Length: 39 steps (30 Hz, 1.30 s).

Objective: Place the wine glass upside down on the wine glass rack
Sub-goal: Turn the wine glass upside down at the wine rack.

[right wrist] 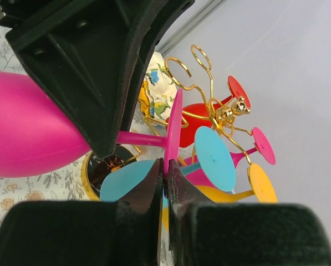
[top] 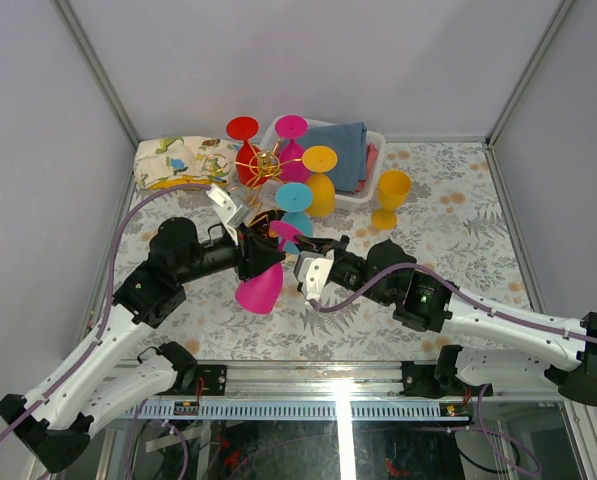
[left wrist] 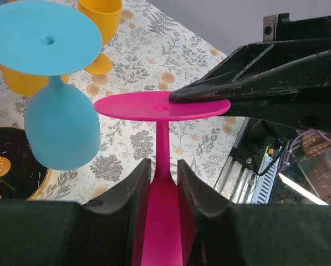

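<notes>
- Clamped in the left gripper (left wrist: 163,169), its 2 fingers pressed against either side of the neck where bowl meets stem: the magenta wine glass (top: 260,290).
- Pinched as well by the right gripper (right wrist: 165,163), jaws all but together on the thin edge of the glass's round foot.
- Held between the 2 arms, roughly upside down, bowl toward the near edge of the table (top: 458,230), foot toward the wine glass rack (top: 265,163).
- Not on the rack; just in front of it.
- Clear of the table: the bowl, not resting on it.
- Hanging upside down on the rack's gold wire arms, feet up and bowls down: 4 glasses, namely a red glass (top: 246,150), a second magenta glass (top: 291,127), an orange glass (top: 320,185) and a cyan glass (top: 296,205).
- Closest to the held glass's foot: the cyan glass, just beside it in the left wrist view and not touching it.
- Beneath the hanging bowls, partly seen in the left wrist view: the rack's round dark base (left wrist: 13,147) with a gold rim.
- Upright on the table, right of the rack and apart from it: a yellow goblet (top: 391,195).
- Behind the rack, against the far edge: a white basket (top: 376,140) holding a blue cloth (top: 343,150) and something pink beside it.
- Left of the rack, lying flat: a folded patterned cloth (top: 183,160).
</notes>
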Motion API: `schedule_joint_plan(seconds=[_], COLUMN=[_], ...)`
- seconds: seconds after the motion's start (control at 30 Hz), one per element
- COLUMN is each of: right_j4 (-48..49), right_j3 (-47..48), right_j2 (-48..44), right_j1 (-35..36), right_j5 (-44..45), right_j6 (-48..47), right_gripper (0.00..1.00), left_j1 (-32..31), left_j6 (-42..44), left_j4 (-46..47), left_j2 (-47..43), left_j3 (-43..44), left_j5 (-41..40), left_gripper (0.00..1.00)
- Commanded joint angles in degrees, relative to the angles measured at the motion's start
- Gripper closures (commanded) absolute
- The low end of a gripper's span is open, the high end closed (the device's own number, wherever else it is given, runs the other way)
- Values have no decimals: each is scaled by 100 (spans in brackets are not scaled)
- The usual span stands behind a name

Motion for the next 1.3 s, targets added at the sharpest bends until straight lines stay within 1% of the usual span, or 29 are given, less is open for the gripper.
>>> schedule_joint_plan(seconds=[0.0,0.07,0.17,0.4,0.5,0.53,0.63,0.67,0.7,0.73,0.8,0.87,0.93,1.03,1.17,1.27], right_j4=[787,795,803,932,939,947,959,939,909,873,797,723,651,571,500,327], right_j3=[47,53,40,-28,-82,-102,-140,-136,-122,-123,-117,-163,-226,-432,-738,-873], right_j2=[-74,-67,-48,-100,-109,-107,-125,-135,-142,-156,-205,-283,-387,-618,-903,-1068], right_j1=[68,69,74,68,69,68,72,69,68,75,69,68,67,68,69,68], right_j5=[213,237,296,291,340,369,464,473,497,518,550,635,762,934,1123,1231], right_j6=[12,52,129,649,769,791,833,844,850,862,856,851,886,1062,1195,1344], right_gripper=[98,98,98,97,94,92,82,76,66,59,50,44,40,38,37,36], left_j1=[-24,-24,-24,-25,-24,-24,-24,-24,-22,-22,-24,-11,-9,8,23,49], left_j6=[-86,-86,-94,-210,-252,-253,-260,-261,-262,-268,-258,-203,-106,-36,6,-63], left_j4=[432,458,513,786,868,873,883,891,898,900,869,759,544,448,547,879], left_j2=[51,49,46,30,1,-21,-116,-165,-209,-259,-365,-478,-657,-1039,-1390,-1503], left_j3=[-117,-143,-170,-289,-317,-318,-354,-375,-401,-421,-469,-492,-479,-517,-663,-857], left_j5=[218,218,205,197,110,73,-67,-124,-191,-251,-412,-634,-1136,-1815,-2400,-2690], left_gripper=[84,91,99,100,100,100,100,100,100,100,100,100,100,100,100,100])
